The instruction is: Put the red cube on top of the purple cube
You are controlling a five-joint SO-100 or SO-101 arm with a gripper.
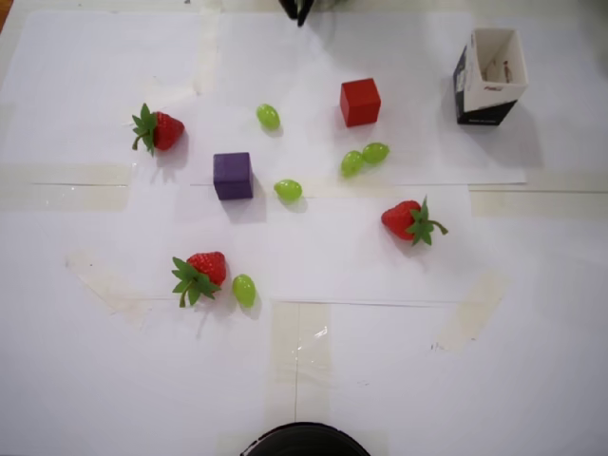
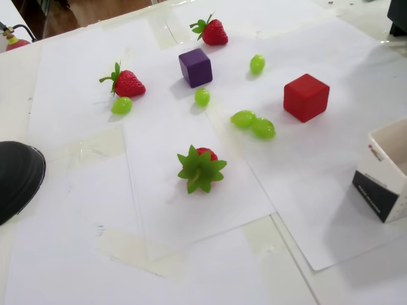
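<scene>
A dark round object (image 1: 304, 440) is cut off by the overhead view's bottom edge, identity unclear.

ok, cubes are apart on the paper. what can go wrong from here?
1. Two grapes lie just below the red cube in the overhead view; a low approach may knock them.
2. One grape sits beside the purple cube, so placing could bump it.
3. The hand is barely in view, state unclear.
</scene>
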